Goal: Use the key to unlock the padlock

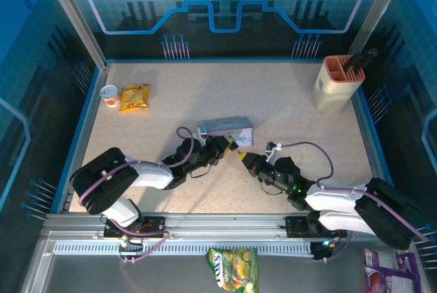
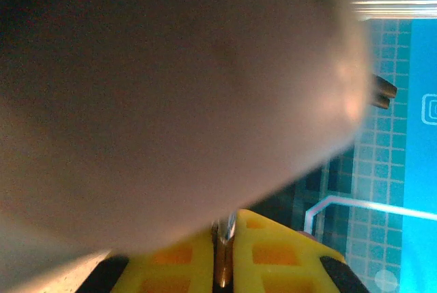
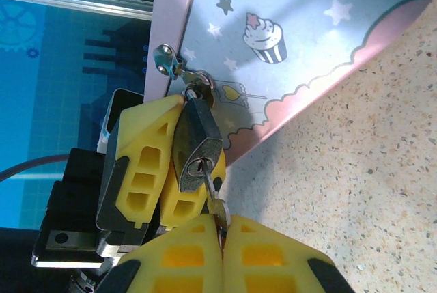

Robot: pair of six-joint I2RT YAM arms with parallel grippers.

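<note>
Hanging from the small hasp (image 3: pixel 166 59) of the tin box (image 3: pixel 293 40), the padlock (image 3: pixel 196 144) is near the middle of the surface (image 1: pixel 300 129), at the side of the tin that faces the arms. Its shackle looks closed and passes through the hasp ring. The key (image 3: pixel 211 192) is already in the keyhole at the bottom of the lock body.

The left pincer (image 1: pixel 230 144) is closed on the padlock body and holds it steady from the side. The right pincer (image 3: pixel 222 230) is closed on the head of the key, just below the lock.

I judge that the insertion step is done and the turning step is in hand. The next move calls for a rotation of the right wrist about the key's axis, while the left grip holds the body against this twist. After that the shackle should come free.
</note>
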